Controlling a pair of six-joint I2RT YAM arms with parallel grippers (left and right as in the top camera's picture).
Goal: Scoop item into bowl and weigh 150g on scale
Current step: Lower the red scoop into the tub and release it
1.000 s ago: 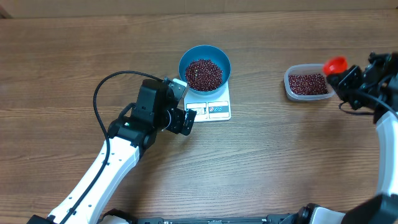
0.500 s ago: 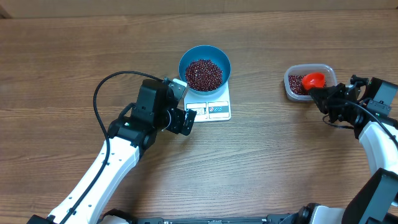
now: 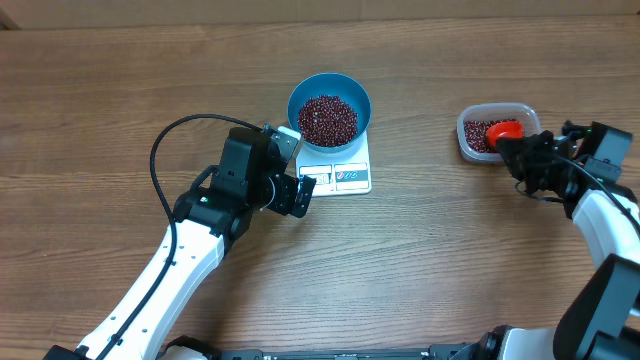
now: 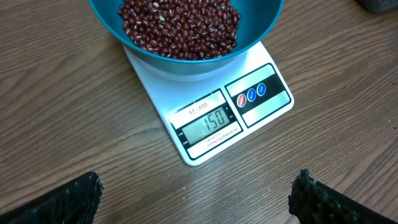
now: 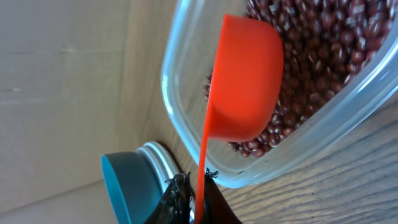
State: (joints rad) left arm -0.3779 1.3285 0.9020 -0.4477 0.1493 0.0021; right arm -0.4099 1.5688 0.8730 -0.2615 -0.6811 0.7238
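The blue bowl (image 3: 294, 96) stands on the white scale (image 3: 347, 178) and holds a heap of red-brown beans (image 3: 328, 119). In the left wrist view the bowl (image 4: 264, 28) sits over the scale (image 4: 264, 102), whose display reads 150. My left gripper (image 3: 292, 194) is open just in front of the scale, its fingertips (image 4: 84, 194) wide apart over bare wood. My right gripper (image 3: 524, 155) is shut on the thin handle of a red scoop (image 5: 245, 81). The scoop's cup lies in the clear tub (image 5: 180, 115) on more beans (image 5: 323, 56).
The clear tub (image 3: 464, 139) stands at the right of the table, about a hand's width from the scale. In the right wrist view the bowl (image 5: 124, 186) shows in the distance behind the fingers. A black cable (image 3: 160, 150) loops over my left arm.
My right gripper has brought the red scoop from just right of the tub down into it, onto the beans. The left arm has not moved.
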